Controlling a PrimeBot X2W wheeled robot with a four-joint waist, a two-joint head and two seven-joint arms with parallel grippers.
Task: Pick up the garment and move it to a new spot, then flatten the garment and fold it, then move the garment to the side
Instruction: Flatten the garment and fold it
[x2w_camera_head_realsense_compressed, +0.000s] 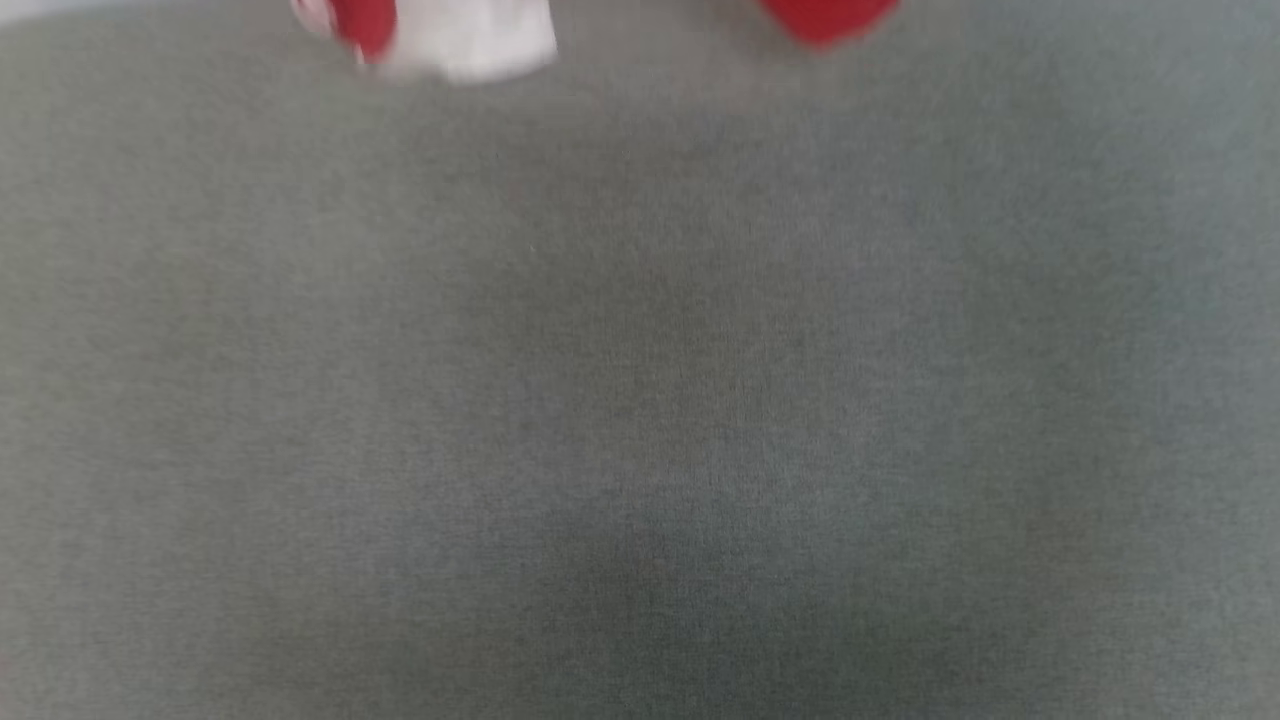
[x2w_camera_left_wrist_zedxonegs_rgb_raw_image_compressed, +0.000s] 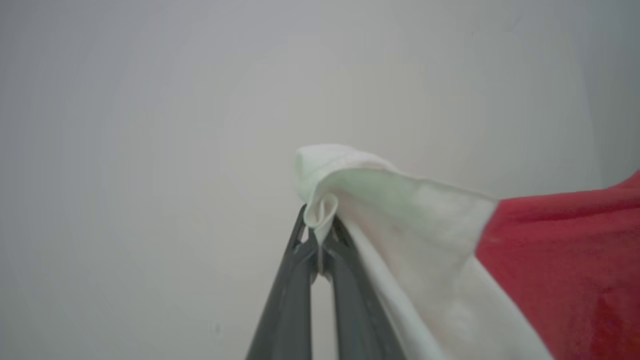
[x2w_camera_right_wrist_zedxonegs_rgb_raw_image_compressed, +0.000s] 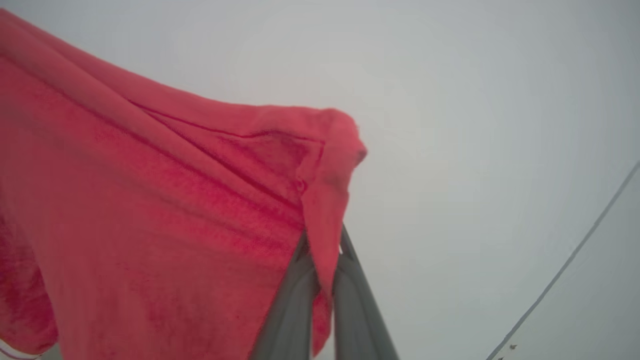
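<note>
Both tools are clamped on cloth. The left tool (x2w_camera_left_wrist_zedxonegs_rgb_raw_image_compressed: 318, 235) pinches a fold of the white sleeve (x2w_camera_left_wrist_zedxonegs_rgb_raw_image_compressed: 425, 210) of the garment (x2w_camera_left_wrist_zedxonegs_rgb_raw_image_compressed: 560, 260), whose red body trails off to its right. The right tool (x2w_camera_right_wrist_zedxonegs_rgb_raw_image_compressed: 324, 252) grips a red edge, the cloth spreading to its left. The blurred head view shows a grey-green surface (x2w_camera_head_realsense_compressed: 640, 400).

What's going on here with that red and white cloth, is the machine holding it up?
Yes. The robot has a red jersey-style shirt with white sleeves pinched in both grippers. Its left gripper is shut on a fold of a white sleeve, and its right gripper is shut on a red edge, so the shirt hangs between them. In the blurred head view, parts of it show at the top, beyond a grey-green fabric surface. Nothing is flattened or folded yet.
</note>
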